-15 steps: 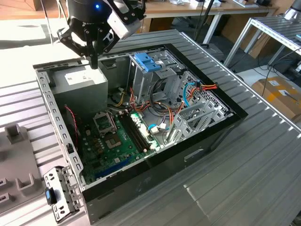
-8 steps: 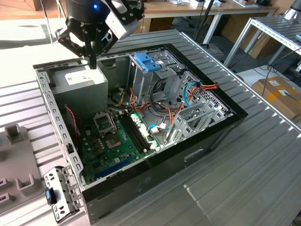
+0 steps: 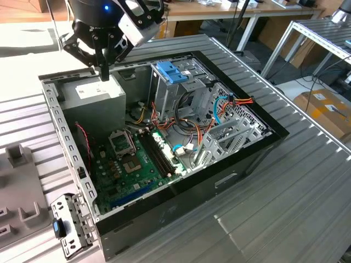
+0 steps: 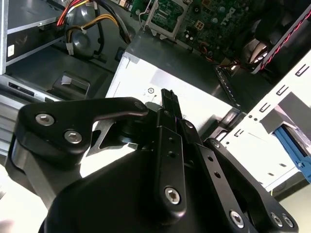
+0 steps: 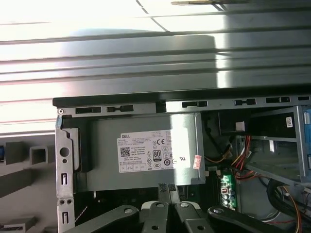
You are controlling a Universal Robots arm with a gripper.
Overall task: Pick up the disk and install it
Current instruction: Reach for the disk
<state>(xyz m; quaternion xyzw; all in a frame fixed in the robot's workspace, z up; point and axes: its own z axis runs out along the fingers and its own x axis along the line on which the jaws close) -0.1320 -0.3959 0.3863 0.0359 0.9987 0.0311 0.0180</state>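
exterior view | pincer [image 3: 103, 74] fingers together | over grey power-supply box [image 3: 94, 94]

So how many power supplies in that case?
1: grey power supply in the case corner at the exterior view's left, under the pincer.

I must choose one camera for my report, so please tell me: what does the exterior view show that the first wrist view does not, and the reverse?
Exterior view: the whole open case, its processor socket and the expansion-slot brackets. First wrist view: the black print on the white sticker and a small red tag beside it. Both: the grey power supply, the gripper over it, and the ribbed table.
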